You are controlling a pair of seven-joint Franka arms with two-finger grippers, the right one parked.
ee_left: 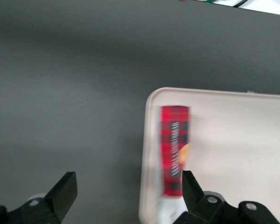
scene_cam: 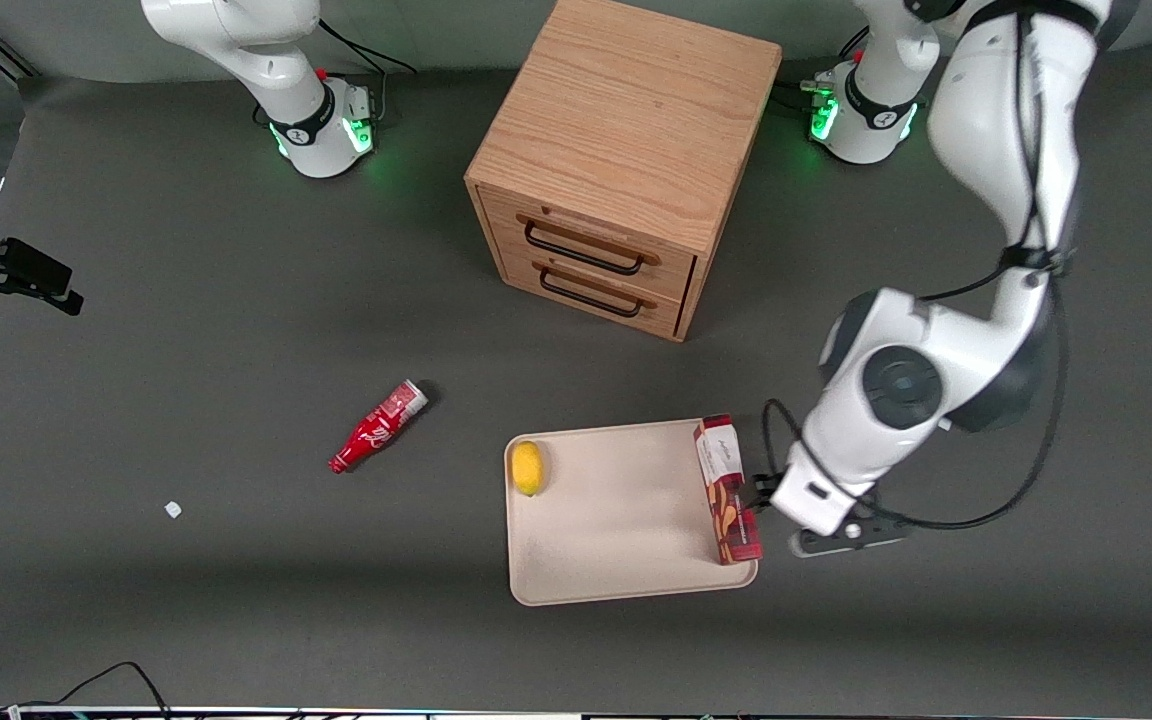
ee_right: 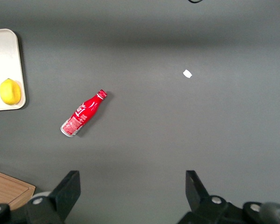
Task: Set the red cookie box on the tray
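The left arm's two-finger gripper [scene_cam: 771,492] hangs just off the working arm's end of the flat beige rectangular tray [scene_cam: 616,520], its black fingers [ee_left: 64,191] spread wide and holding nothing. The slim dark-red cardboard cookie box [scene_cam: 727,489] lies flat on the tray along that same edge, close beside the gripper; in the left wrist view one fingertip overlaps the box's end, though whether it touches cannot be told. In the front view the white wrist housing covers most of the gripper, so only a dark sliver of it shows next to the box. In the left wrist view the box's [ee_left: 174,148] white end panel is partly cut off and its print is smeared. A yellow lemon [scene_cam: 528,467] rests on the tray at the edge toward the parked arm. On the dark grey table [scene_cam: 186,350] lie a small red bottle [scene_cam: 377,427] on its side and a tiny white scrap [scene_cam: 173,509], both toward the parked arm's end. A wooden two-drawer cabinet [scene_cam: 621,160] stands farther from the front camera than the tray.
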